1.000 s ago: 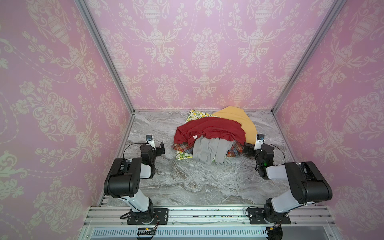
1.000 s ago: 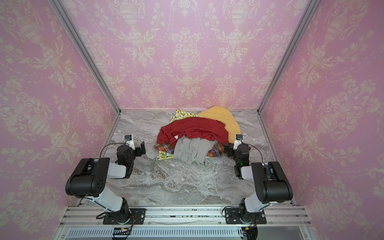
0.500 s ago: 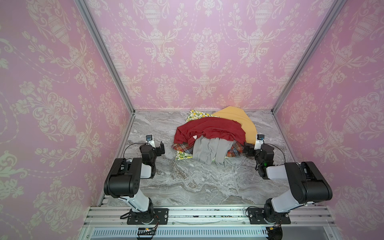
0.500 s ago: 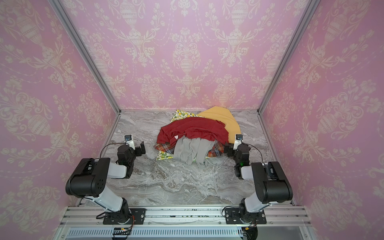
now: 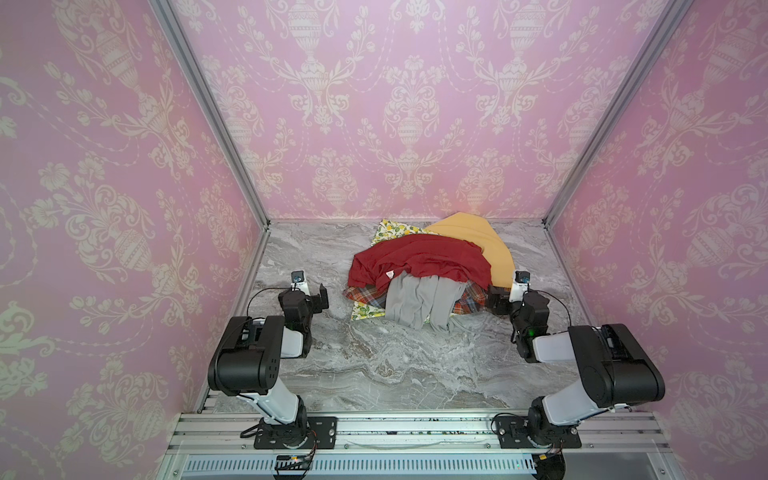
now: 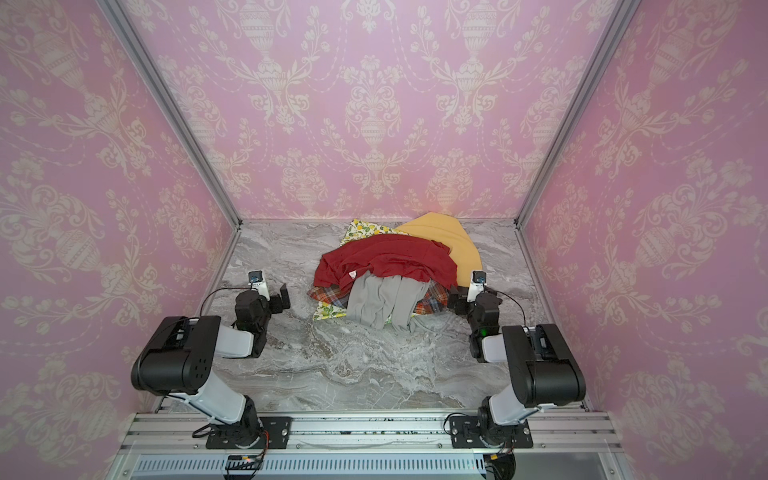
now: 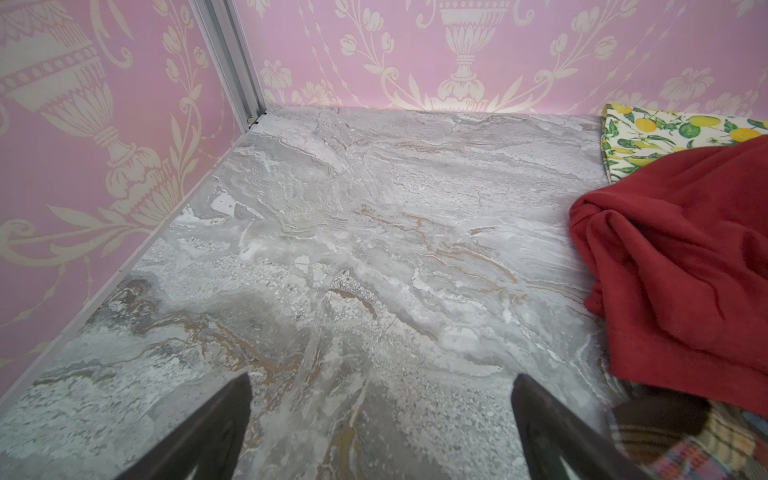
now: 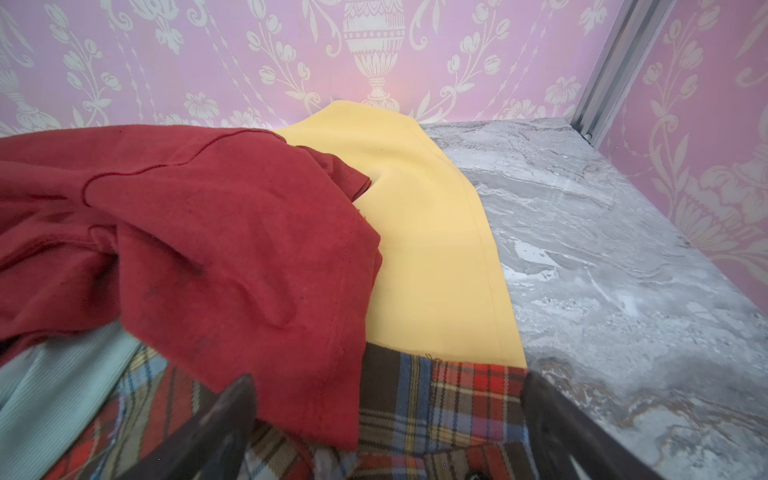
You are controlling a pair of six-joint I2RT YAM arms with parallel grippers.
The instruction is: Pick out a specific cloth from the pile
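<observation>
Marble tabletop (image 5: 374, 365), grey cloth (image 5: 415, 303) under red shirt (image 5: 428, 257), white tag (image 5: 389, 274) unreadable, left tool (image 7: 380, 388), right tool (image 8: 386, 388) spread, empty

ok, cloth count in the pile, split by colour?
dark red shirt: 1
light-grey garment: 1
orange-blue plaid shirt: 1
lemon-print cloth: 1
mustard-yellow cloth: 1
Total: 5
</observation>
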